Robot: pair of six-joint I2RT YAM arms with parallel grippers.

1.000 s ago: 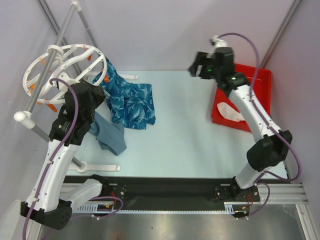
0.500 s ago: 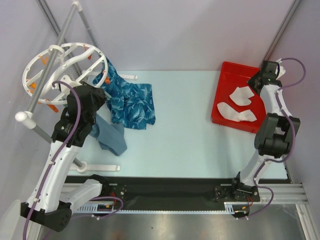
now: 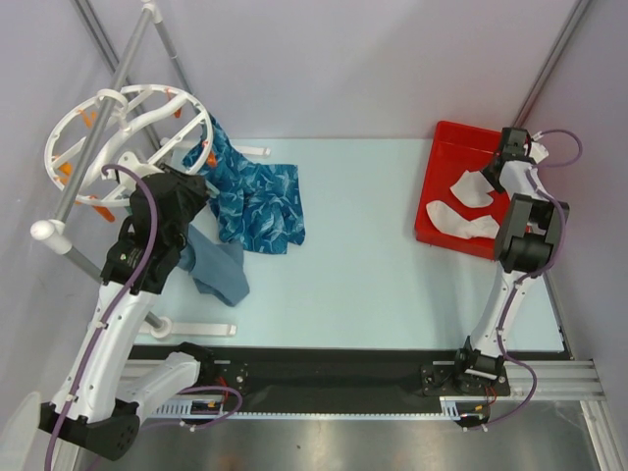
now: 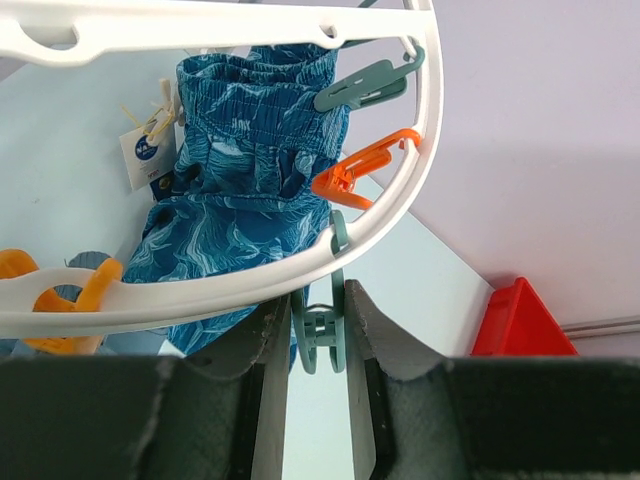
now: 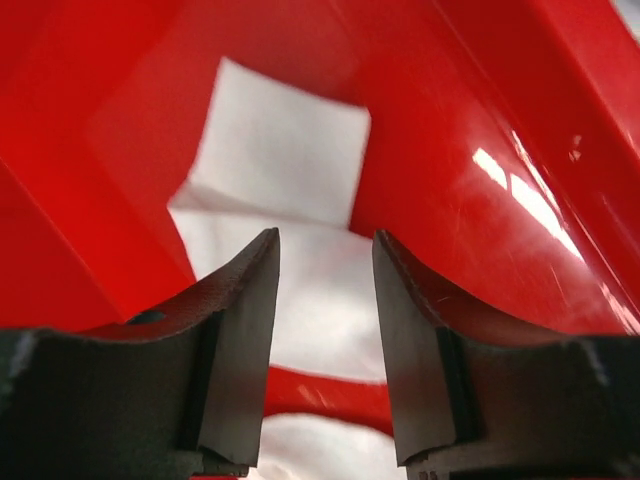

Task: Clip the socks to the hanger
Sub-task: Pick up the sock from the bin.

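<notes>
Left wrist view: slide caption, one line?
Left pincer straddles a teal plastic clip hanging from the white circular plastic hanger, blue patterned cloth behind.

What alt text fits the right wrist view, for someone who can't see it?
The right gripper, jaws open, hangs over a white sock lying in the red bin, the sock showing in the gap between them. Glossy red walls fill the rest of the view.
</notes>
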